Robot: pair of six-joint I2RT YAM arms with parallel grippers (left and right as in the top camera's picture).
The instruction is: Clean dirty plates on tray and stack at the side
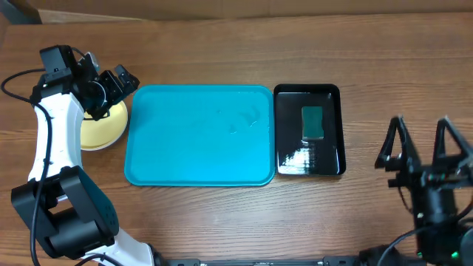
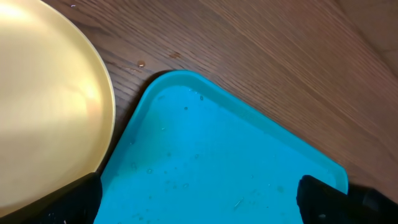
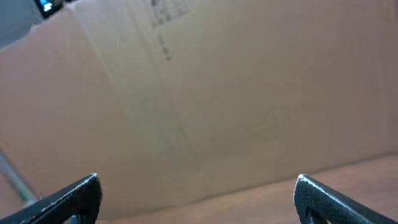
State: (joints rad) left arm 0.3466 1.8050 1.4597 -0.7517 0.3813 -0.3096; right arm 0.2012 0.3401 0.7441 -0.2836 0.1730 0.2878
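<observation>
The turquoise tray (image 1: 198,136) lies in the middle of the table with no plates on it; its wet corner shows in the left wrist view (image 2: 211,168). A pale yellow-green plate (image 1: 100,130) sits on the table just left of the tray, also in the left wrist view (image 2: 43,106). Whether other plates lie under it I cannot tell; the white and light blue plates do not show. My left gripper (image 1: 114,85) is open and empty above the plate's far edge and the tray's far left corner (image 2: 199,199). My right gripper (image 1: 421,144) is open and empty at the right (image 3: 198,196).
A small glossy black tray (image 1: 332,133) with a green sponge (image 1: 312,123) sits against the turquoise tray's right side. A cardboard wall (image 3: 205,87) stands behind the table. Cables run along the left arm.
</observation>
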